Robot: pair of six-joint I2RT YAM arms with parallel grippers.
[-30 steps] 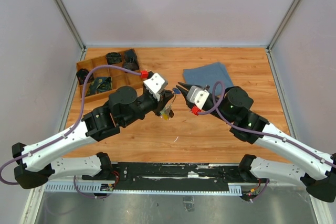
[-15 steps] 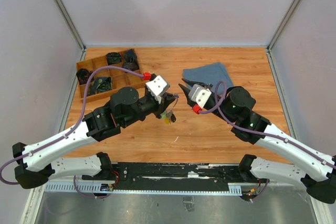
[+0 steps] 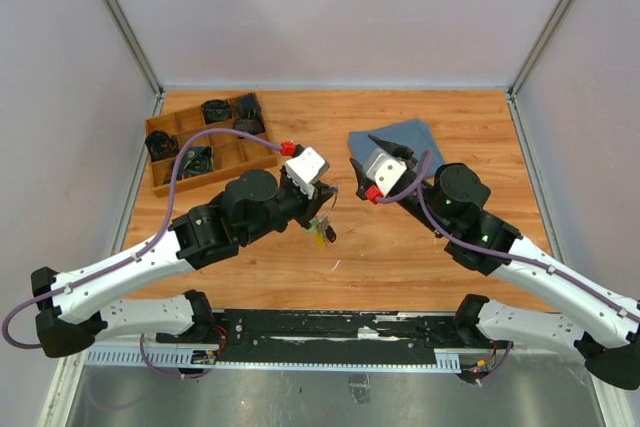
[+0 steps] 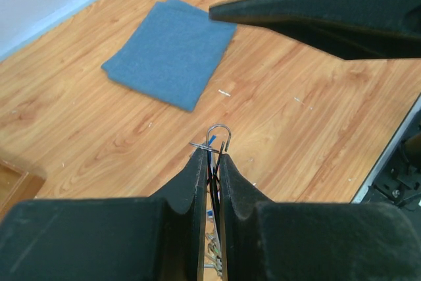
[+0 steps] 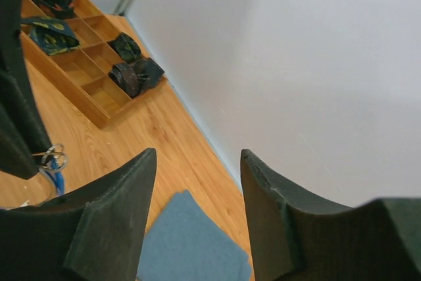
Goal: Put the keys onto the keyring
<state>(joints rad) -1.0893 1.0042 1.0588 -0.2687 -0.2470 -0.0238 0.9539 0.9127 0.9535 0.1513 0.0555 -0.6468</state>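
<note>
My left gripper (image 3: 327, 195) is shut on the thin silver keyring (image 4: 218, 126) and holds it above the table. A small loop of the wire sticks out past the fingertips in the left wrist view. A bunch of keys with yellow and green heads (image 3: 320, 231) hangs below the jaws. A bright blue key head (image 5: 58, 180) hangs by the ring in the right wrist view. I cannot pick out the duller blue-grey key. My right gripper (image 3: 353, 163) is open and empty, raised to the right of the ring and apart from it.
A folded blue cloth (image 3: 400, 137) lies at the back right of the wooden table. A wooden compartment tray (image 3: 190, 114) with dark items stands at the back left. Grey walls close in the back and sides.
My right gripper has drawn back from the left gripper and tilted up. My left gripper has moved down with the keyring, and the keys hang lower.
</note>
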